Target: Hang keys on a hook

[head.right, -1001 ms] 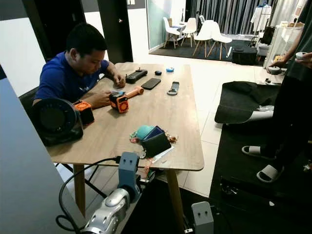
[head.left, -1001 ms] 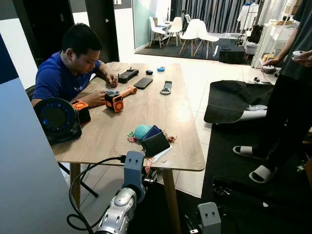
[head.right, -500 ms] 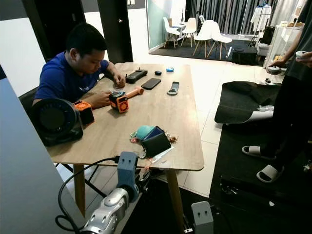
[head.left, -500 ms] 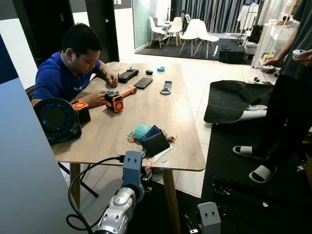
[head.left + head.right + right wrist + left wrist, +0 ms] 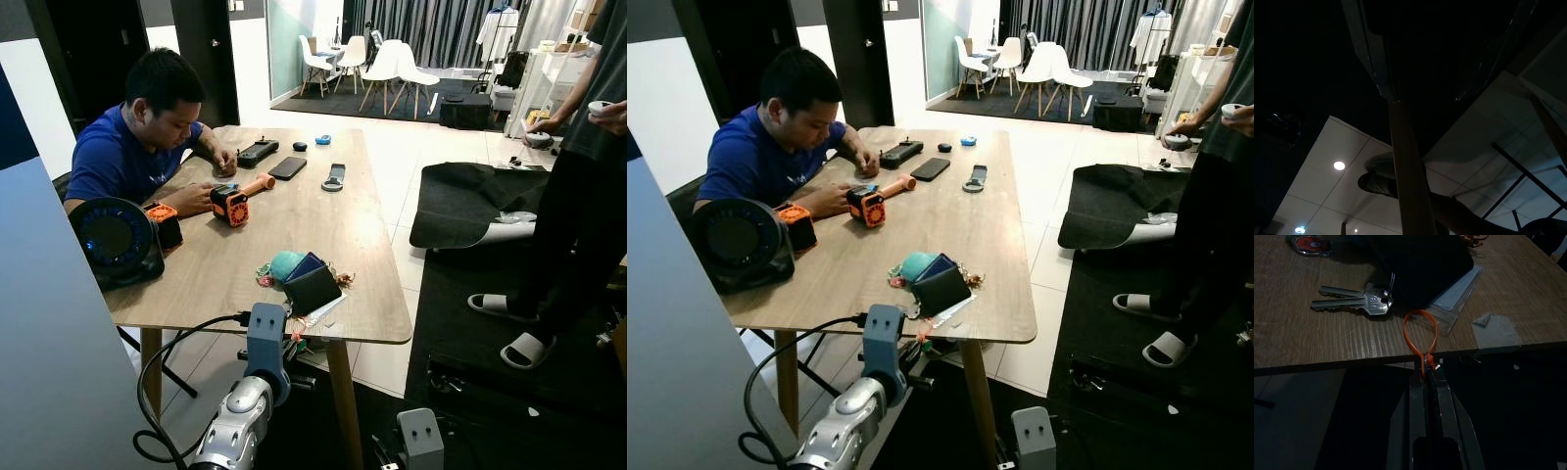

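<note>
Left gripper (image 5: pixel 1426 368) sits at the near edge of the wooden surface (image 5: pixel 294 225), level with the tabletop. Its jaws are pressed together on the tail of an orange loop (image 5: pixel 1420 333), which reaches up over the edge onto the wood. Two silver keys (image 5: pixel 1354 300) lie flat on the surface just beyond the loop, blades side by side and pointing away from a dark wallet (image 5: pixel 1420 264). A thin ring at the key heads runs toward the wallet; whether the orange loop joins the keys cannot be told. A clear plastic sleeve (image 5: pixel 1457 291) lies under the wallet's edge, touching the loop.

Right arm hangs low beside the table, its wrist block (image 5: pixel 419 436) visible; its wrist view is dark and the state of its jaws cannot be told.

Beyond the wallet sits a teal rounded item (image 5: pixel 284 262) with small trinkets. Farther along, a black round fan (image 5: pixel 116 240) stands at the left edge, where a seated person (image 5: pixel 137 147) in a blue shirt handles an orange tool (image 5: pixel 235 201). A phone (image 5: pixel 288 166) lies at the far end. A standing person (image 5: pixel 573 196) in sandals is well apart on the right.
</note>
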